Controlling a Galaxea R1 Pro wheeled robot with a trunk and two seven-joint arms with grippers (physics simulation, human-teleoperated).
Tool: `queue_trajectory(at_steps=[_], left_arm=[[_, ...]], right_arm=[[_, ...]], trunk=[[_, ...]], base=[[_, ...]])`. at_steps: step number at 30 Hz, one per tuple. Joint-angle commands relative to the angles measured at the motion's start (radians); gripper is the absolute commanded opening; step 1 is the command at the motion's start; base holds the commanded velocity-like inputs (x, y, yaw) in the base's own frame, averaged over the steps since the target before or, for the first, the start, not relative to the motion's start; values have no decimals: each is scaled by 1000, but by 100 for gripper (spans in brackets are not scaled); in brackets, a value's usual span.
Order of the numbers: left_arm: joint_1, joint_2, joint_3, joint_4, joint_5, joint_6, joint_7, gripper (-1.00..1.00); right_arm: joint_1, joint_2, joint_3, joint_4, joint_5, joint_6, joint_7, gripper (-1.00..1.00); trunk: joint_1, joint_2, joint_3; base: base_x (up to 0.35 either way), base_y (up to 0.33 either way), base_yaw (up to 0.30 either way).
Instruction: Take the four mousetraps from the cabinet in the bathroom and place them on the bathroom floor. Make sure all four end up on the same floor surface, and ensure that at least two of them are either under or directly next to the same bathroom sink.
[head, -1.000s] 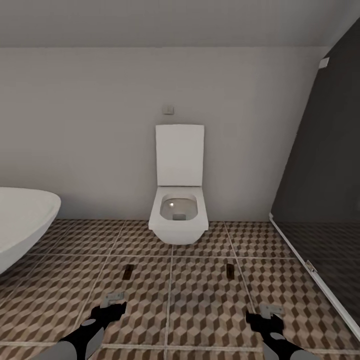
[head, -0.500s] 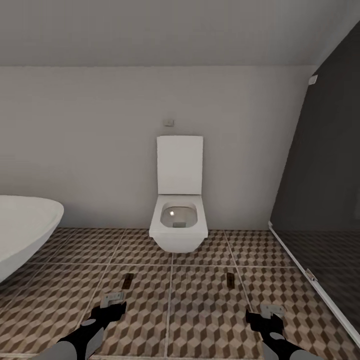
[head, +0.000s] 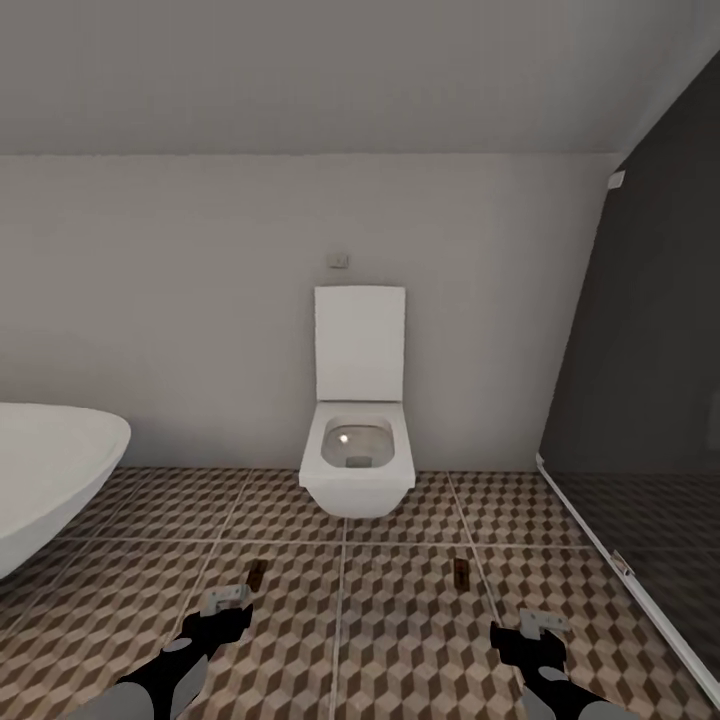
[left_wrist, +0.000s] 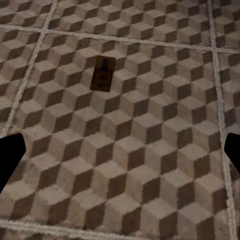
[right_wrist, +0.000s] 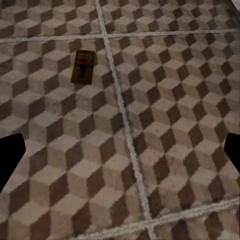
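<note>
Bathroom floor (head: 400, 620): cube-patterned tiles are spreading across the room to a pale wall. Shower glass panel (head: 650, 400): dark, standing at right. Bathtub (head: 50, 470): white, rounded, showing at left. Toilet (head: 358, 440): white, lid raised, sitting against the wall. Left gripper (head: 228, 598): hanging above the tiles, fingers spread wide apart, carrying nothing. Right gripper (head: 542, 622): likewise parted and empty. Two mousetraps are lying flat on the tiles, well apart: left mousetrap (head: 257, 575) ahead of the left gripper, right mousetrap (head: 461, 572) ahead of the right.
</note>
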Motion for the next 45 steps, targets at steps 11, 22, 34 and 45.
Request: queue_trajectory(at_steps=[11,22,34,45], left_arm=[[-1,0,6,13,-3,-3,-1,100],[-1,0,6,15,-3,-3,-1,100],[-1,0,6,16,-3,-3,-1,100],[-1,0,6,17,-2,-4,-1,100]], right_arm=[[0,-1,-5,14,-2,-3,2,100],[0,1,-5,19,-2,0,4,100],[0,1,-4,29,-2,1,4,100],[0,1,-3,33,-2,1,4,100]], trunk=[[-42,77,34],[-85,154,68],[-131,238,106],[-173,315,140]], base=[[0,0,0],[0,0,0],[0,0,0],[0,0,0]])
